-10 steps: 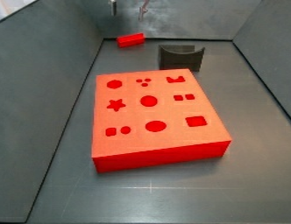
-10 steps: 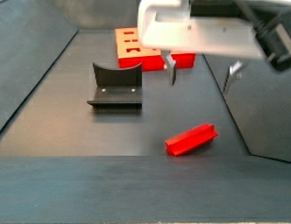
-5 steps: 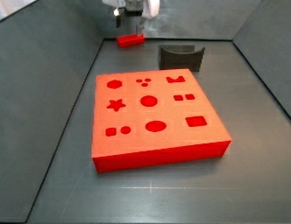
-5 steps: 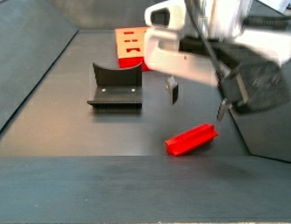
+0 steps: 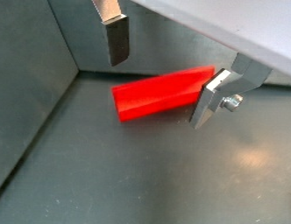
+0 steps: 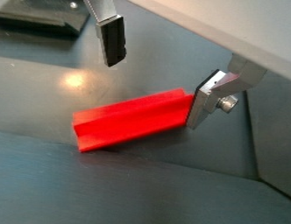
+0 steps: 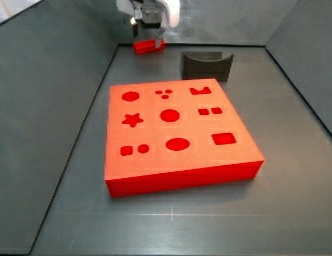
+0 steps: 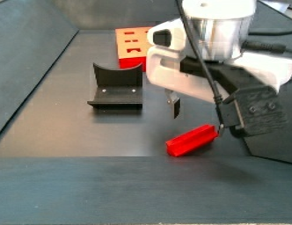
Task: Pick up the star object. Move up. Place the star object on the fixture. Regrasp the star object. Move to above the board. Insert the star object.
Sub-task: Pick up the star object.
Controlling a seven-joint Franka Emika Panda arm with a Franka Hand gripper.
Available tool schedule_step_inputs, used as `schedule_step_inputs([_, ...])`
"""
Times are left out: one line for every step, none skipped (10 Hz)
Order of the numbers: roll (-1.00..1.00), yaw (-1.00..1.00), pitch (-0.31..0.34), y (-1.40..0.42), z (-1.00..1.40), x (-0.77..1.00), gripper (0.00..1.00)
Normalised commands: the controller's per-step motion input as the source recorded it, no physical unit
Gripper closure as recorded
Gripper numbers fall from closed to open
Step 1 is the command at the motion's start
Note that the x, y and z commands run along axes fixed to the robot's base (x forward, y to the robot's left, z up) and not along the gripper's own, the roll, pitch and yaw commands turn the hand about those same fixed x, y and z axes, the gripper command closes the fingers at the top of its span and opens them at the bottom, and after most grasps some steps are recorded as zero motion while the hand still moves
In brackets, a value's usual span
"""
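The star object is a short bright red peg lying on its side on the dark floor; it also shows as the star object, the star object and, far back by the wall, the star object. My gripper hangs low over it, open, with one finger off to one side and the other finger at the peg's end. From the side, the gripper straddles the peg. The fixture stands beside it, and the board lies nearer the middle.
The grey bin walls rise close behind and beside the peg. The fixture sits between peg and board in that side view. A corner of the fixture shows in a wrist view.
The gripper has come down over the star object, still open, so its fingers now stand on either side of the peg. The peg, fixture and board have not moved.
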Motion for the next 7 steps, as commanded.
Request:
schedule_step_inputs([-0.03,-0.10,-0.194,-0.06,-0.90,-0.02,0.00])
schedule_step_inputs([-0.06,-0.03,-0.216,-0.04,-0.85,0.00,0.00])
schedule_step_inputs([-0.07,-0.08,-0.239,-0.09,-0.80,0.00,0.00])
schedule_step_inputs([-0.10,-0.08,-0.259,-0.03,-0.74,0.00,0.00])
schedule_step_inputs([-0.12,-0.08,-0.254,0.00,-0.71,0.03,0.00])
schedule_step_inputs([-0.19,-0.05,-0.244,0.13,-0.58,0.04,0.00])
schedule_step_inputs([-0.04,0.00,0.000,0.04,0.00,0.00,0.00])
